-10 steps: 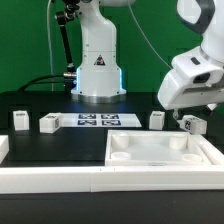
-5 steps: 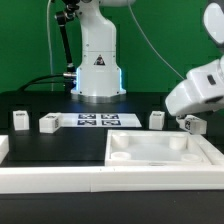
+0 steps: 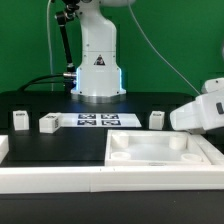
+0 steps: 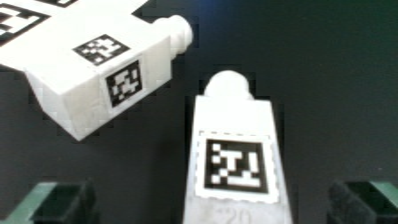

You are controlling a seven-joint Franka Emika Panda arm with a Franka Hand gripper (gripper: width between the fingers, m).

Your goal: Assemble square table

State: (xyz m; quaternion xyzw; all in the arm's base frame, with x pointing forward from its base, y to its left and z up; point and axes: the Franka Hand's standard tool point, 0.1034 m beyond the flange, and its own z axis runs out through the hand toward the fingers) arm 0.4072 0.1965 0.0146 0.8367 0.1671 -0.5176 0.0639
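The square table's top, a white slab (image 3: 160,150) with a raised rim and round sockets, lies at the front on the exterior view's right. Three small white tagged legs (image 3: 18,120) (image 3: 48,123) (image 3: 157,119) lie in a row behind it. My white hand (image 3: 203,108) hangs low at the far right, past the slab's corner. In the wrist view my gripper (image 4: 210,203) is open, its dark fingers (image 4: 54,202) on either side of a lying tagged leg (image 4: 231,150) without touching it. Another leg (image 4: 103,68) lies tilted just beyond.
The marker board (image 3: 98,120) lies flat in the row of legs. The arm's white base (image 3: 98,62) stands at the back with cables beside it. A long white rail (image 3: 60,178) borders the black surface at the front.
My hand has dropped and shifted toward the exterior view's right, now hiding the leg that showed beside the slab's far right corner. The jaws have stayed wide.
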